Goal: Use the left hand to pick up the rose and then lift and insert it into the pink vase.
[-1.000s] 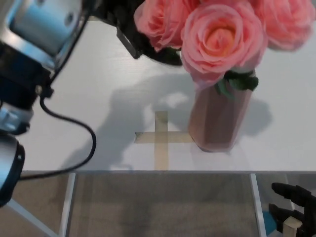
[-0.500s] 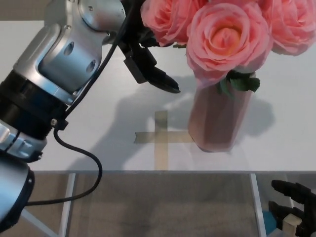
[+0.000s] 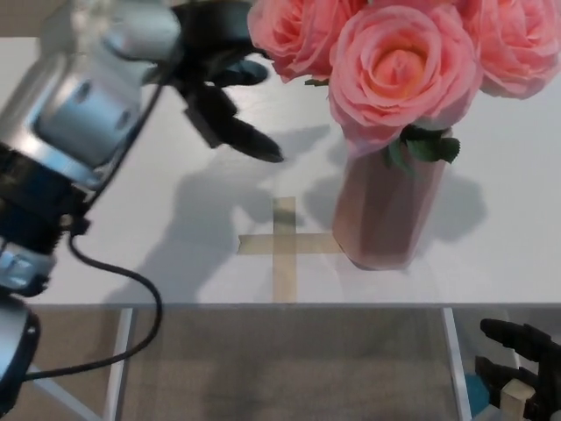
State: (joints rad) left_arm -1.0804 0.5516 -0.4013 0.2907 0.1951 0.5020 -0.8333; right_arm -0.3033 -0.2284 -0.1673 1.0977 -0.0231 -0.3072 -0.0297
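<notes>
Head view: left black three-fingered hand (image 3: pixel 221 88) hovered over the white table (image 3: pixel 131 219), fingers spread, holding nothing, just left of the pink roses (image 3: pixel 399 66). Roses stood upright in the faceted pink vase (image 3: pixel 386 215), beside the tape cross (image 3: pixel 285 244). Right black hand (image 3: pixel 521 364) sat low at the bottom right corner, fingers apart, holding a small wooden block
</notes>
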